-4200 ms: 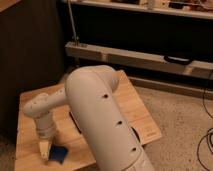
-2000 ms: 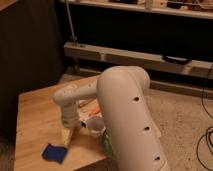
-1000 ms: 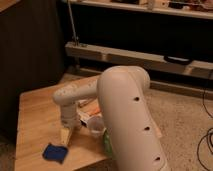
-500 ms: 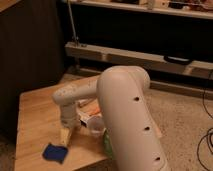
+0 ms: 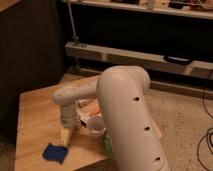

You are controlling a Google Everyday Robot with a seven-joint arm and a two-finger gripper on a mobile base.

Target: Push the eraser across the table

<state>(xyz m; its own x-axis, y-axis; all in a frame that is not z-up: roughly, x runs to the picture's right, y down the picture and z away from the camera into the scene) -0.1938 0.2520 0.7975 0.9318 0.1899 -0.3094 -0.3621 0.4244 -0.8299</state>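
**Eraser pushed, beside a halted gripper**

The eraser [image 5: 83,119] lies near the middle of the table [image 5: 35,115], just right of the gripper [image 5: 65,137] and just left of a cup [image 5: 96,126]. Whether the gripper touches it cannot be made out.

Four seconds ago the gripper hung lower-left, over the blue pad [image 5: 55,153]. It has since swung right and back to the eraser's side, and for the last two seconds nothing has moved. This reads as the push finished, with the eraser moved right and turned.

From the left, the bare planks give way to the pad at the near edge. Next comes the gripper, pointing down with its tip at the tabletop; whether the claw is open or closed cannot be told. Then come the eraser, an orange-red item [image 5: 89,106] behind it, and the cup. A green object [image 5: 107,144] peeks out by the arm [image 5: 125,115], which hides the table's right side.

A further push to the right would likely drive the eraser into the cup. The open planks lie to the left and behind.
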